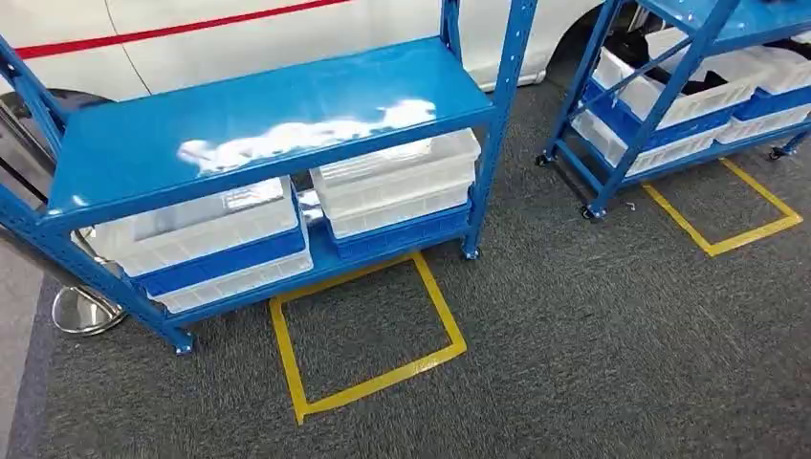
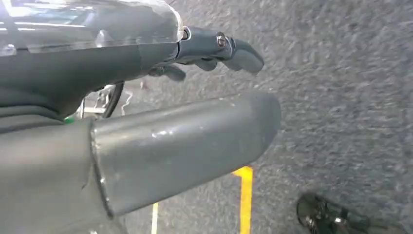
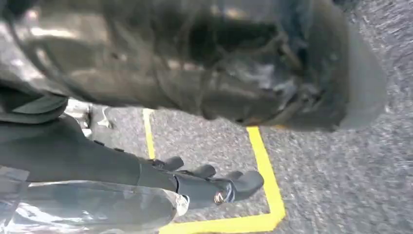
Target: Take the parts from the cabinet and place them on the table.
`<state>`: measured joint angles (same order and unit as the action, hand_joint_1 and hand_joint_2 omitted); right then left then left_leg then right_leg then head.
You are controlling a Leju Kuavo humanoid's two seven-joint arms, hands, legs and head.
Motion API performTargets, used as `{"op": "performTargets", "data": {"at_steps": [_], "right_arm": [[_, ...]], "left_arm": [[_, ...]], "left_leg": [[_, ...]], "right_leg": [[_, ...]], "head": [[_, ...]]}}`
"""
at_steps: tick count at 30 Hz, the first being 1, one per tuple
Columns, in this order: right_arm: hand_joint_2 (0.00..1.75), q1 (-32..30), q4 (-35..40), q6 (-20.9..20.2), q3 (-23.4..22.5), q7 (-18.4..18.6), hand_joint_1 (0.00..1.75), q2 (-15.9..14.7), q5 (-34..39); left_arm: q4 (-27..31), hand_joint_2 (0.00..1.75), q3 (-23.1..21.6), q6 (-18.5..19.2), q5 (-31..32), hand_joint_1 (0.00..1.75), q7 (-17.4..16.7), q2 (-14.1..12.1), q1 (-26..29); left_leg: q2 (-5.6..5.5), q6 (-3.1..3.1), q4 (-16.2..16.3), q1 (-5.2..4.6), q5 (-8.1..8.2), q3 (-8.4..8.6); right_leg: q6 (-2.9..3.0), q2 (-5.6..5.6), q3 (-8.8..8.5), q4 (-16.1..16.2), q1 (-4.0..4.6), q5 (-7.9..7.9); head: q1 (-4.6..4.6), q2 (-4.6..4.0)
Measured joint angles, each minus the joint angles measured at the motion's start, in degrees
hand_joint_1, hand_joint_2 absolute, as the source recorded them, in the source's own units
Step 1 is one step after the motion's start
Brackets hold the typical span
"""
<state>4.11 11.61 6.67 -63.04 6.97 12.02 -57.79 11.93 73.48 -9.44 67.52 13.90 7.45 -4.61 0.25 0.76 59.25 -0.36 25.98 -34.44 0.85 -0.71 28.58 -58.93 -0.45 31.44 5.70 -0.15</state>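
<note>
A blue cabinet rack (image 1: 268,124) stands ahead with a bare top shelf. On its lower shelf sit white bins (image 1: 397,182) stacked on blue ones (image 1: 206,258); I cannot see what is inside them. A second blue rack (image 1: 612,143) at the right carries white bins, and dark parts (image 1: 636,53) show in the upper ones. My left hand (image 2: 160,58) hangs over the grey carpet with its fingers (image 2: 238,51) stretched out and nothing in it. My right hand (image 3: 97,156) hangs likewise, its fingers (image 3: 209,183) apart above a yellow tape line, and holds nothing.
A yellow tape square (image 1: 368,330) marks the carpet in front of the near rack, and another (image 1: 727,206) lies by the right rack. A chrome post base (image 1: 84,311) stands at the left. A white panel with a red stripe (image 1: 239,38) is behind.
</note>
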Motion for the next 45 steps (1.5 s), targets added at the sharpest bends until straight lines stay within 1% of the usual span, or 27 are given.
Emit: {"op": "performTargets", "data": {"at_steps": [2,4,7,8,10,12,13,14,17,19,20,22,24,26,27,28,30,31,33,35,36,38,40,41,42,44,45], "right_arm": [[0.0,0.0,0.0,0.0,0.0,0.0,0.0,0.0,0.0],[0.0,-0.1,0.0,0.0,0.0,0.0,0.0,0.0,0.0],[0.0,0.0,0.0,-0.2,0.0,0.0,0.0,0.0,0.2],[0.0,0.0,0.0,-0.2,0.0,0.0,0.0,0.0,0.2],[0.0,-0.2,0.0,-0.1,0.0,0.0,0.0,0.0,0.2],[0.0,-0.5,0.0,-0.1,0.0,0.0,0.0,-0.1,0.2],[0.0,-0.7,0.0,-0.1,-0.1,0.0,0.0,-0.1,0.2],[0.0,-0.5,0.0,-0.1,-0.1,0.0,0.0,-0.1,0.2],[0.0,-0.3,0.0,-0.2,-0.1,0.0,0.0,-0.1,0.2],[0.0,-0.4,0.0,-0.1,-0.1,0.0,0.0,-0.1,0.2],[0.0,-0.3,0.0,-0.1,-0.1,0.0,0.0,-0.1,0.2],[0.0,-0.3,0.0,-0.2,-0.1,0.0,0.0,-0.1,0.2],[0.0,-0.3,0.0,-0.2,-0.1,0.0,0.0,-0.1,0.2],[0.0,-0.5,0.0,-0.2,-0.1,0.0,0.0,-0.1,0.2],[0.0,-0.5,0.0,-0.2,-0.1,0.0,0.0,-0.1,0.2],[0.0,-0.8,0.0,-0.2,-0.1,0.0,0.0,-0.1,0.2],[0.0,-0.3,0.0,-0.2,-0.1,0.0,0.0,-0.1,0.2],[0.0,-0.3,0.0,-0.2,-0.2,0.0,0.0,-0.1,0.2],[0.0,0.0,0.0,-0.2,-0.2,0.0,0.0,-0.1,0.2],[0.0,0.0,0.0,-0.2,-0.2,0.0,0.0,-0.1,0.2],[0.0,0.0,0.0,-0.2,-0.2,0.0,0.0,-0.1,0.2],[0.0,0.0,0.0,-0.1,-0.2,0.0,0.0,-0.1,0.2],[0.0,-0.3,0.0,-0.1,-0.2,0.0,0.0,-0.1,0.2],[0.0,-0.4,0.0,-0.1,-0.2,0.1,0.0,-0.1,0.2],[0.0,-0.5,0.0,-0.1,-0.2,0.1,0.0,-0.1,0.2],[0.0,-1.0,0.0,-0.1,-0.2,0.1,0.0,-0.2,0.2],[0.0,-0.9,0.0,-0.1,-0.2,0.1,0.0,-0.2,0.2]], "left_arm": [[0.0,0.0,0.0,0.0,0.0,0.0,-0.1,0.0,0.3],[0.0,0.0,0.0,0.1,0.0,0.0,0.0,0.0,0.3],[0.0,0.0,0.0,0.2,0.0,0.0,0.0,0.0,0.1],[0.0,0.0,0.0,0.2,0.0,0.0,0.0,0.0,0.2],[0.0,0.0,0.0,0.2,0.0,0.0,-0.1,0.0,0.3],[0.0,0.0,0.0,0.3,0.0,0.0,-0.1,0.2,0.3],[0.0,0.0,0.0,0.3,0.0,0.0,-0.1,0.2,0.5],[0.0,0.0,0.0,0.3,0.0,0.0,-0.1,0.2,0.2],[0.0,0.0,0.0,0.3,0.0,0.0,-0.1,0.2,-0.1],[0.0,0.0,0.0,0.3,0.0,0.0,-0.2,0.2,-0.1],[0.0,0.0,0.0,0.3,0.0,0.0,-0.2,0.3,-0.1],[0.0,0.0,0.0,0.3,0.0,0.0,-0.2,0.3,-0.1],[0.0,0.0,0.0,0.3,0.0,0.0,-0.2,0.3,0.1],[0.0,0.0,0.0,0.3,0.0,0.0,-0.2,0.3,0.3],[0.0,0.0,0.0,0.3,0.0,0.0,-0.2,0.3,0.4],[0.0,0.0,0.0,0.3,0.0,0.0,-0.2,0.3,0.8],[0.0,0.0,0.0,0.3,0.0,0.0,-0.2,0.3,0.6],[0.0,0.0,0.0,0.3,0.0,0.0,-0.2,0.3,0.5],[0.0,0.0,0.0,0.3,0.0,0.0,-0.1,0.3,0.4],[0.0,0.0,0.0,0.4,0.0,0.0,-0.1,0.3,0.4],[0.0,0.0,0.0,0.4,0.0,0.0,-0.1,0.3,0.3],[0.0,0.0,0.0,0.4,0.0,0.0,-0.1,0.3,0.2],[0.0,0.0,0.0,0.4,0.0,0.0,-0.1,0.3,0.4],[0.0,0.0,0.1,0.4,0.0,0.0,-0.2,0.3,0.5],[0.0,0.0,0.1,0.4,0.0,0.0,-0.2,0.3,0.6],[0.0,0.0,0.1,0.4,0.0,0.0,-0.2,0.5,0.6],[0.0,0.0,0.1,0.4,0.1,0.0,-0.2,0.5,0.4]], "left_leg": [[-0.44,0.85,-0.7,0.4,-0.09,1.42],[-0.37,1.48,-1.6,0.54,0.21,2.66],[-0.49,1.87,-1.6,0.44,1.17,3.28],[-0.55,1.8,-1.5,0.44,1.56,3.7],[-0.8,1.59,-1.5,0.47,2.48,5.01],[-0.95,1.13,-1.5,0.48,3.75,6.82],[-0.93,0.86,-1.5,0.45,4.24,7.11],[-1.11,0.43,-1.5,0.35,4.53,7.06],[-1.02,-0.64,-1.1,0.3,4.55,8.14],[-0.75,-1.04,3.2,0.48,4.51,6.36],[-0.65,-1.24,7.3,0.59,5.24,3.85],[-0.63,-1.67,14.6,0.82,9.11,-1.59],[-0.62,-2.02,16.3,0.93,10.95,-4.49],[-0.58,-1.92,10.1,0.99,7.47,-3.88],[-0.5,-1.66,5.6,0.99,3.59,-2.98],[-0.23,-1.2,1.6,0.95,-1.81,-2.69],[-0.17,-0.47,1.6,0.37,-0.54,-2.12],[-0.39,0.05,1.1,0.27,-0.75,-1.92],[-0.61,0.92,0.2,0.63,-0.42,-0.07],[-0.52,1.68,-0.7,0.68,0.08,1.52],[-0.52,1.95,-0.8,0.65,0.44,1.94],[-0.66,2.08,-0.9,0.63,1.61,3.2],[-1.01,1.93,-0.9,0.64,3.15,5.14],[-1.12,1.74,-0.9,0.63,3.96,6.28],[-1.14,1.63,-0.9,0.61,4.7,7.24],[-1.12,1.29,-0.5,0.32,6.2,8.75],[-1.45,0.79,-0.8,0.3,6.8,8.38]], "right_leg": [[-0.73,-0.08,-1.28,-0.9,0.15,-0.51],[-1.28,0.34,0.25,-4.5,-0.11,0.7],[-1.82,0.55,8.05,-15.4,-0.29,5.83],[-1.88,0.55,9.77,-17.1,-0.29,6.18],[-1.91,0.54,9.84,-13.7,-0.32,2.46],[-1.29,0.57,6.81,-3.7,-0.27,-4.64],[-0.9,0.73,6.56,-2.2,-0.04,-5.87],[-0.66,0.74,6.77,-1.5,0.38,-3.95],[0.48,0.8,5.84,-1.1,0.31,-4.39],[1.26,0.61,3.77,-0.3,-0.09,-4.11],[1.53,0.6,3.31,-0.1,-0.08,-3.74],[1.54,0.63,2.57,-0.1,-0.07,-2.82],[1.46,0.72,1.29,-0.1,-0.11,-1.76],[1.16,0.76,-0.72,-0.1,-0.18,-0.27],[0.96,0.7,-1.67,-0.1,-0.19,0.49],[0.71,0.65,-1.86,0.0,-0.18,1.22],[-0.23,0.85,-2.78,0.0,0.04,2.5],[-0.68,0.82,-4.06,-0.1,-0.03,2.29],[-1.31,0.78,-3.76,-1.3,0.09,1.41],[-1.58,0.79,-0.18,-7.8,-0.17,0.59],[-1.77,0.77,2.74,-11.5,-0.23,1.5],[-1.87,0.76,7.74,-16.3,-0.27,6.32],[-2.11,0.76,10.1,-15.3,-0.31,9.11],[-2.07,0.76,10.16,-12.6,-0.29,7.71],[-1.76,0.76,9.93,-9.3,-0.23,4.69],[-0.94,0.83,10.21,-2.4,0.39,-7.82],[-0.84,0.91,9.99,-2.7,0.47,-7.0]], "head": [[0.0,-0.02],[0.04,0.0],[0.04,0.0],[0.04,0.0],[0.04,0.0],[0.04,0.0],[0.04,0.0],[0.13,-0.02],[0.07,0.0],[0.09,0.0],[0.04,0.0],[0.02,0.0],[0.02,0.0],[0.04,0.0],[0.04,0.0],[0.09,-0.02],[0.11,0.0],[0.04,-0.02],[0.04,0.0],[0.13,0.0],[0.11,0.0],[0.11,0.0],[0.11,0.0],[0.09,-0.02],[0.13,0.0],[0.06,0.0],[0.13,0.0]]}}
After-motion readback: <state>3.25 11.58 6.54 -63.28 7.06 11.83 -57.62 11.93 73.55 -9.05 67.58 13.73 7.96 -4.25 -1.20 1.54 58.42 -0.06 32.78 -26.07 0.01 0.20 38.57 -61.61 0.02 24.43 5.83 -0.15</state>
